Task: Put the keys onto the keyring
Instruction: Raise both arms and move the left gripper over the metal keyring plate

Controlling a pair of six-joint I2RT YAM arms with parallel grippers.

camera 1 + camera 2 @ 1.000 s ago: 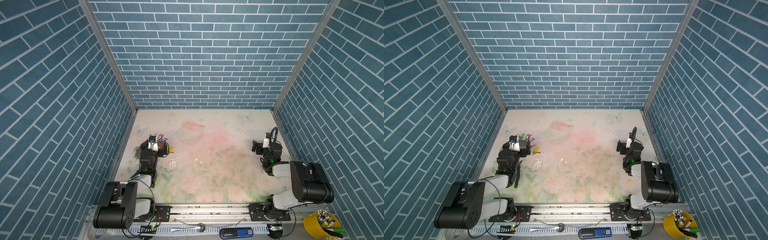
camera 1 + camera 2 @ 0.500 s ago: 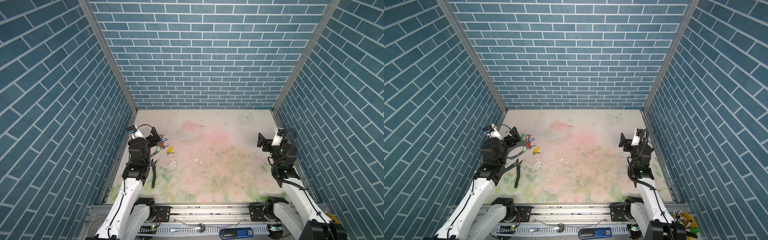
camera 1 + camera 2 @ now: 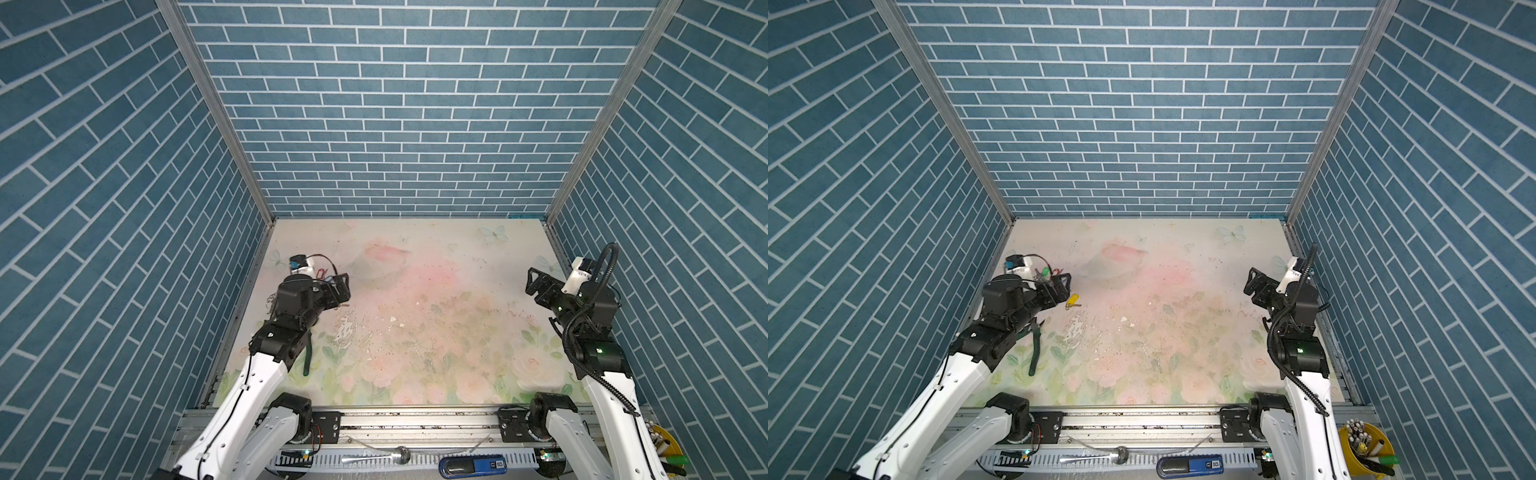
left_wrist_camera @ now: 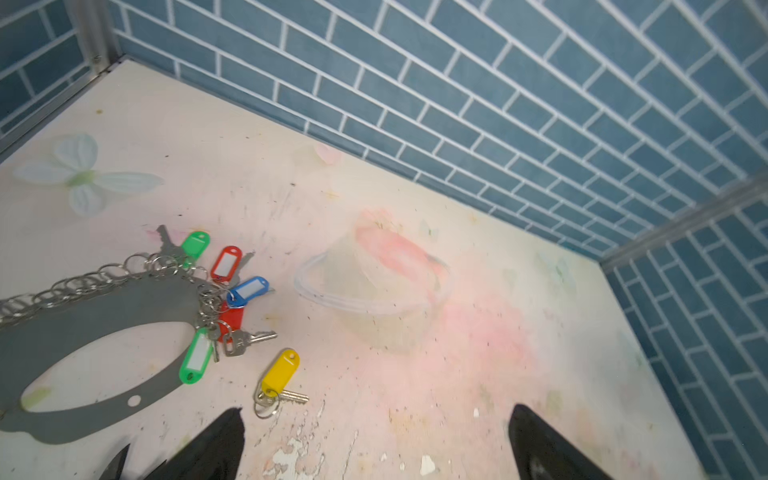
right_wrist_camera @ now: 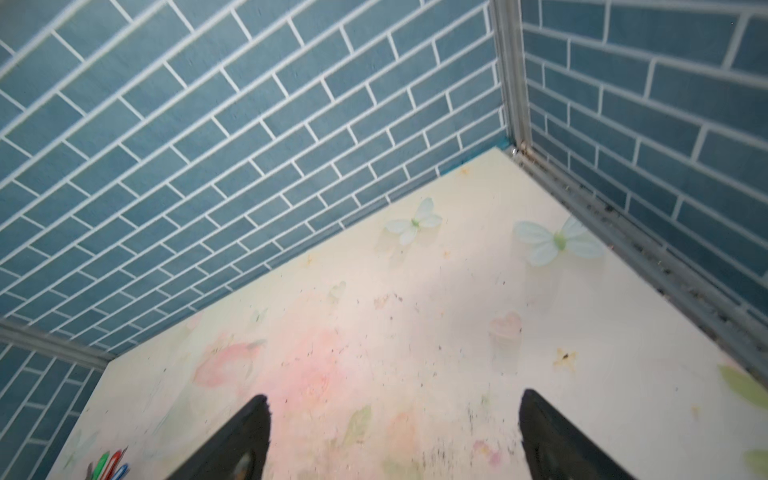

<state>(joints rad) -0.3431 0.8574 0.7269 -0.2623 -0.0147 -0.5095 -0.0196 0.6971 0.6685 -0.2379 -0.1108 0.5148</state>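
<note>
Left wrist: printed cup pattern near keys point(image 4: 235, 343)

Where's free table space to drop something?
Free: the middle and right of the table, from the printed cup pattern to the right pincer. Crowded: left side, with keyring, keys, yellow-tag key and pliers by the left pincer.

- "SD", as best I can read it, on the blue case point(image 3: 1183, 467) by the front rail point(image 3: 1142, 420), well behind my right claw point(image 3: 1253, 282).
</note>
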